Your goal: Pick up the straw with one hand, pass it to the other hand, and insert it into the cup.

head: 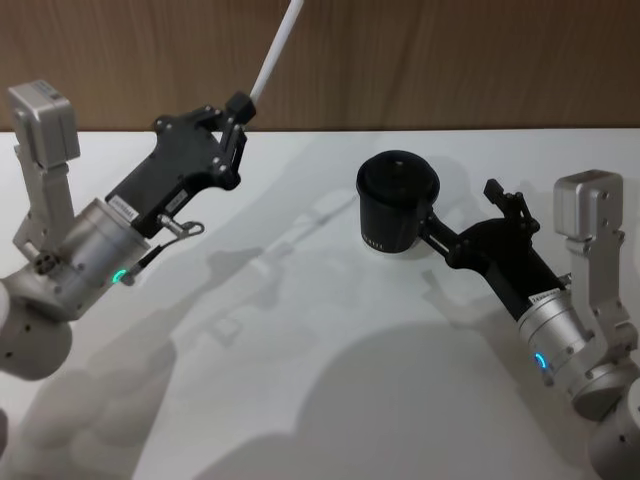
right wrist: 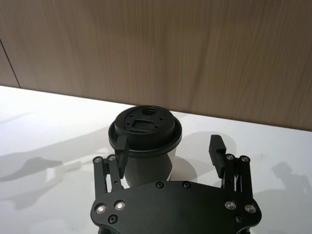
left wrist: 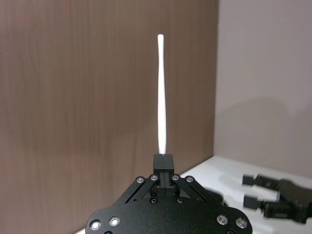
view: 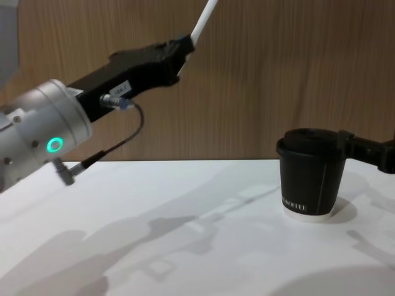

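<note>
- Pickup looks done: your left gripper (head: pixel 243 108) is clamped on 1 end of the straw (head: pixel 275 55). The rest of the straw runs straight out past its fingertips, up and away.
- The straw is held high off the table (head: pixel 330 400). It is well apart from the cup (head: pixel 398 205), which stands lower, off to that gripper's right.
- Handover not done: your right gripper (head: pixel 465 208) has its fingers spread and nothing in them.
- The right gripper sits low at the cup, and the cup is just ahead of it, toward 1 side. 1 finger is right at the lid (right wrist: pixel 146 124) rim and the other stands apart. Can't tell if the near finger touches.
- My read: 2 steps left, the pass and the insert. The lid is on the cup, with a small hole (right wrist: pixel 148 111) in its top.
- Surface: plain white table, with shadows under both grippers.
- Room: wood-panel wall (head: pixel 450 60) behind both grippers. A grey wall (left wrist: pixel 263 73) meets it beyond the left gripper.
</note>
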You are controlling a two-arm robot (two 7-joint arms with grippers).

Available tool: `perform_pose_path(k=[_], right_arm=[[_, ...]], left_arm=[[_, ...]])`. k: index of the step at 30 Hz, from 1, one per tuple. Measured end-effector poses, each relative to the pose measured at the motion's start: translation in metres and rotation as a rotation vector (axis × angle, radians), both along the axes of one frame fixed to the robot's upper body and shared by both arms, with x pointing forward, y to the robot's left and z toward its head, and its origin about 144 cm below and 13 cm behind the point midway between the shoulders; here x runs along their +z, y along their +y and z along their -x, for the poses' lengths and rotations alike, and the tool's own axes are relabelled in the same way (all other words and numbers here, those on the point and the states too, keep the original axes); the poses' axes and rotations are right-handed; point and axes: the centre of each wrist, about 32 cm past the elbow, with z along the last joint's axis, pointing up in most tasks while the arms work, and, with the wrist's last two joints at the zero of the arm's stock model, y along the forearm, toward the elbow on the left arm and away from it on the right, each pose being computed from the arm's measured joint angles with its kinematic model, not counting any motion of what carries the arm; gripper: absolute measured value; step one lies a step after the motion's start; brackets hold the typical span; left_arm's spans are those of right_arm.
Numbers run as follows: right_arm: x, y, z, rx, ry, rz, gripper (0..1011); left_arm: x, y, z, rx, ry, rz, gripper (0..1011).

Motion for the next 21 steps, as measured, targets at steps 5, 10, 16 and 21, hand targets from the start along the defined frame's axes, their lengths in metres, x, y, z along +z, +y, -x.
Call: perform_pose_path(k=[5,10,16,21], right_arm=[[0.0,0.0,0.0,0.0,0.0,0.0,1001],[0.0,0.0,0.0,0.0,0.0,0.0,1001],[0.0,0.0,0.0,0.0,0.0,0.0,1001],[0.0,0.0,0.0,0.0,0.0,0.0,1001]], left_arm=[[0.0,-0.007,-0.018,-0.075,-0.064,0.049,0],[0.002,-0.013,-0.034,-0.142,-0.113,0.078,0],[0.008,-0.02,-0.053,-0.206,-0.157,0.095,0],[0.013,-0.024,-0.065,-0.245,-0.187,0.099,0]])
